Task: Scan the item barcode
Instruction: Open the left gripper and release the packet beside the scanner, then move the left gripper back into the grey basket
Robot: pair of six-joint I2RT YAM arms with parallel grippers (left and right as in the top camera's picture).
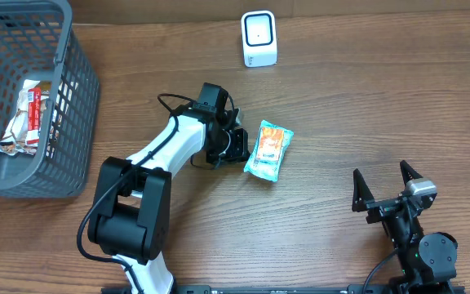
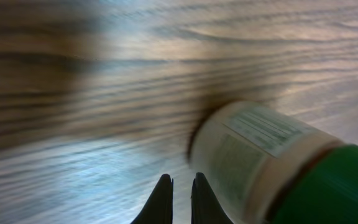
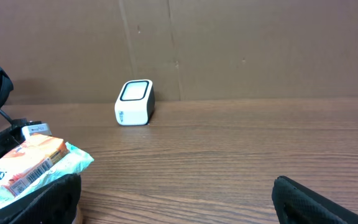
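Packet [image 1: 268,150] is tilted up near the middle of the bench [image 1: 341,98], and the scanner [image 1: 259,38] stands well apart at 12 o'clock from it. The left tool [image 2: 181,180] is held at the packet's 9 o'clock, with fingers shut on its edge. With fingers closed like this, the packet could be turned, and its barcode could then face away from the scanner. The right tool [image 1: 380,169] is spread wide and empty at 4 o'clock. A basket [image 1: 76,106] stands far off at 9 o'clock. A blurred white container [image 2: 253,155] with a green end is seen from the left wrist only; whether it is in the way cannot be told.
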